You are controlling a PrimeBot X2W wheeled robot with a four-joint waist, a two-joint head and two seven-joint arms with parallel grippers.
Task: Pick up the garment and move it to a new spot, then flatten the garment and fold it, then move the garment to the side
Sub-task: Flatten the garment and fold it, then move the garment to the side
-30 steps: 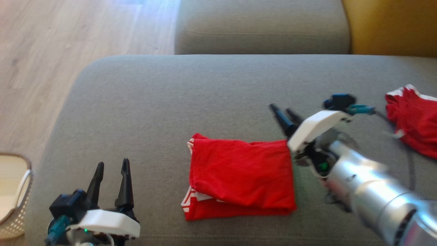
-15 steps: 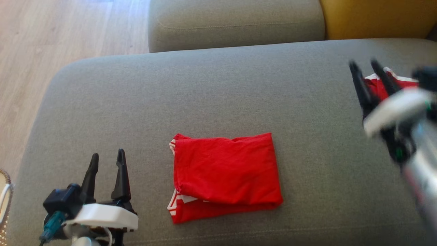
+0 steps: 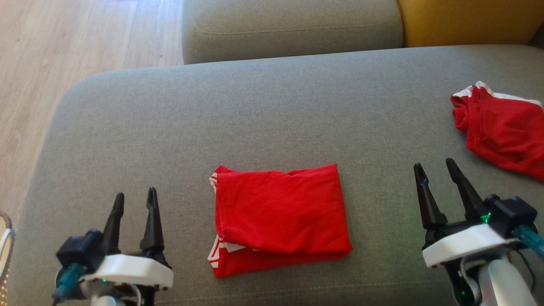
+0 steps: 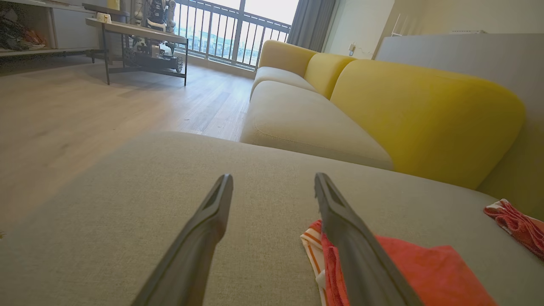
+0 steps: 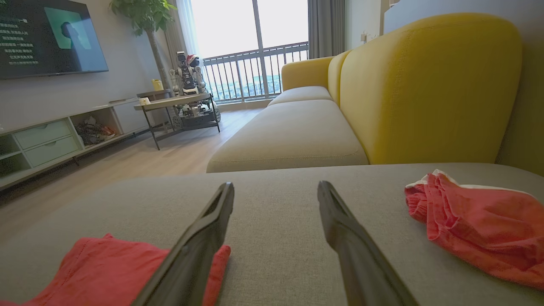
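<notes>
A red garment (image 3: pixel 280 219) with white striped trim lies folded into a rectangle in the middle of the grey sofa seat (image 3: pixel 255 110). Its left edge appears in the left wrist view (image 4: pixel 425 272) and its right corner in the right wrist view (image 5: pixel 97 267). My left gripper (image 3: pixel 134 199) rests open at the lower left, apart from the cloth. My right gripper (image 3: pixel 435 168) stands open at the lower right, also clear of it. Both hold nothing, as seen between the left gripper's fingers (image 4: pixel 272 180) and the right gripper's fingers (image 5: pixel 276 189).
A second red piece with a white band (image 3: pixel 501 127) lies crumpled at the seat's right edge, also in the right wrist view (image 5: pixel 476 229). A yellow backrest (image 3: pixel 467 21) and another grey cushion (image 3: pixel 293 29) stand behind. Wooden floor (image 3: pixel 63 51) lies left, with a wicker basket (image 3: pixel 4 250).
My right arm has drawn back from beside the folded garment, swung out right and come to rest at the lower right, still open. The head camera shifted. The left gripper stayed put.
</notes>
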